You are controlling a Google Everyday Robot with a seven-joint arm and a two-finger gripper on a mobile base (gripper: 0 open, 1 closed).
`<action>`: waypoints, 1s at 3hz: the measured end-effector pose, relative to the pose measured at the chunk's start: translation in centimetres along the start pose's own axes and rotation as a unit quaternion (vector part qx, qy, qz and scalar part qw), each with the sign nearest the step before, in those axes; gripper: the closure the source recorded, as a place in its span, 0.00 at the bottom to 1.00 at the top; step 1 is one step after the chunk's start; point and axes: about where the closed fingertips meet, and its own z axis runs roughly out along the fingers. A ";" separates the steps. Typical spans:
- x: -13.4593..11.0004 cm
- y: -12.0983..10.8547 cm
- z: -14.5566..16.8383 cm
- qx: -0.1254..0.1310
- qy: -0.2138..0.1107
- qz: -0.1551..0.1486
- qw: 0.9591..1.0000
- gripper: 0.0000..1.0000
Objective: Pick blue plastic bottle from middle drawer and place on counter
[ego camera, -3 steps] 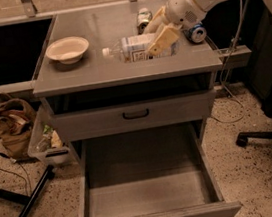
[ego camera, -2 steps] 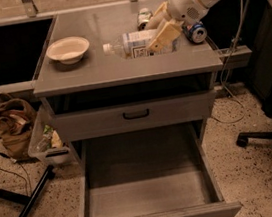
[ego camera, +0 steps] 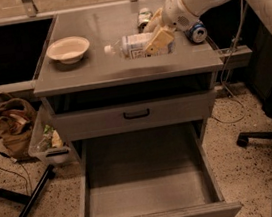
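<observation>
The blue plastic bottle (ego camera: 130, 46) is held on its side above the counter (ego camera: 100, 70), white cap pointing left toward the bowl. My gripper (ego camera: 157, 32) reaches in from the upper right over the counter's right half. Its tan fingers (ego camera: 160, 41) stand on either side of the bottle's base end, shut on it. The middle drawer (ego camera: 149, 199) is pulled wide open below, and its grey floor shows nothing on it.
A white bowl (ego camera: 68, 49) sits on the counter's left. A blue can (ego camera: 196, 32) and a green can (ego camera: 144, 17) lie near the gripper. The upper drawer (ego camera: 137, 114) is shut. A bag (ego camera: 14, 125), a plastic bin (ego camera: 47, 140) and stand legs are at left; a chair base (ego camera: 253, 137) is at right.
The gripper has carried the bottle a little left and down, and still holds it above the counter's surface. The drawers and the bowl have not moved.
</observation>
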 end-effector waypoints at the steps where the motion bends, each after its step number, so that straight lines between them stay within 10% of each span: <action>1: 2.9 -2.3 3.0 0.037 0.021 0.032 0.999 1.00; 3: 5.4 -3.3 5.7 0.043 0.039 0.067 0.996 1.00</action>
